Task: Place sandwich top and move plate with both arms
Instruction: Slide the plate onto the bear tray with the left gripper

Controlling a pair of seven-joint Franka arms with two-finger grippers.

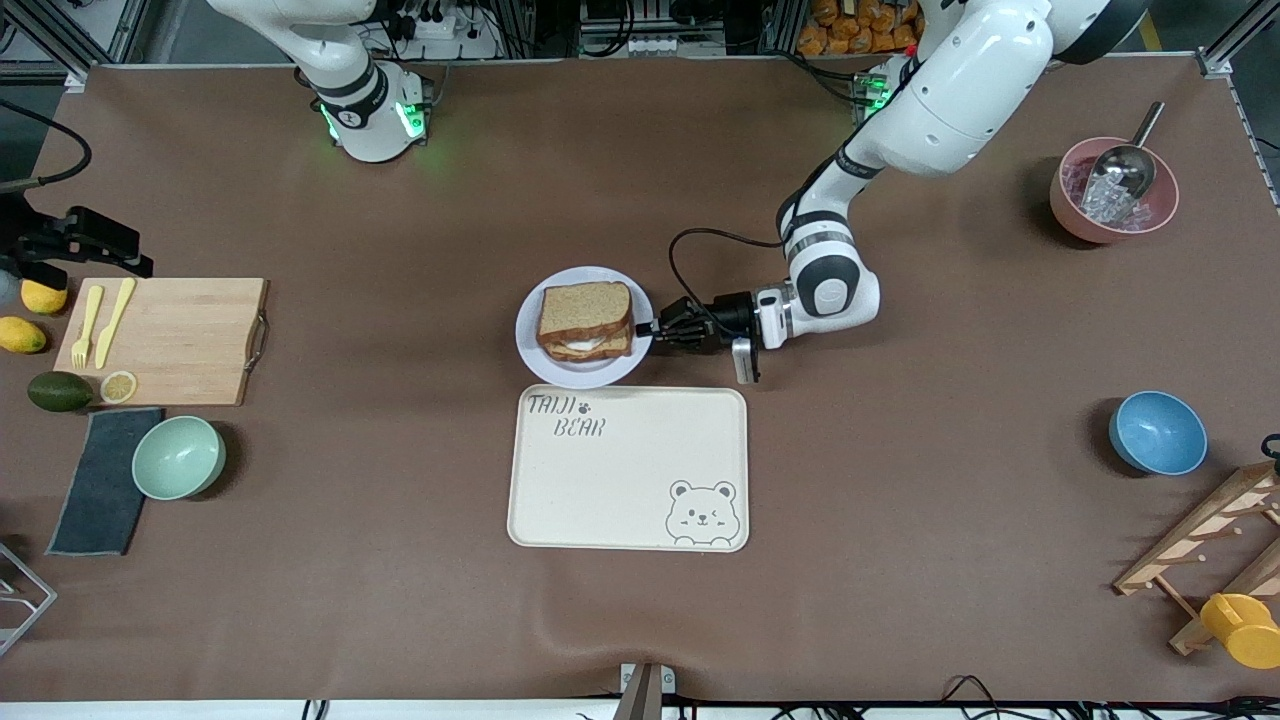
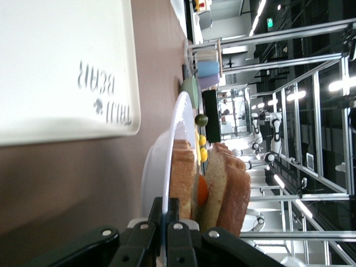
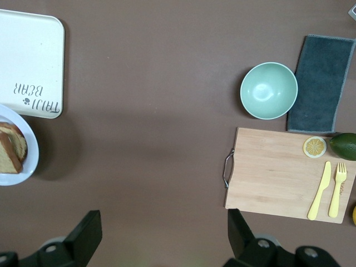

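The sandwich top [image 1: 585, 303], a brown bread slice, lies on the stacked sandwich on the pale plate [image 1: 536, 345]. The plate sits just farther from the front camera than the cream bear tray [image 1: 628, 470]. My left gripper [image 1: 648, 328] is low at the plate's edge toward the left arm's end, shut on the rim. The left wrist view shows its black fingers [image 2: 157, 214] pinching the thin plate rim [image 2: 161, 161], with the sandwich top [image 2: 236, 189] edge-on. My right gripper [image 3: 162, 214] hangs open high over bare table between the plate [image 3: 31, 146] and the board; it is at the left edge of the front view.
A wooden cutting board [image 1: 180, 350] with yellow cutlery, a green bowl [image 1: 178, 457] and a dark cloth [image 1: 105, 480] lie toward the right arm's end. A blue bowl [image 1: 1157, 432], a pink bowl with a scoop [image 1: 1113, 190] and a wooden rack [image 1: 1210, 540] stand toward the left arm's end.
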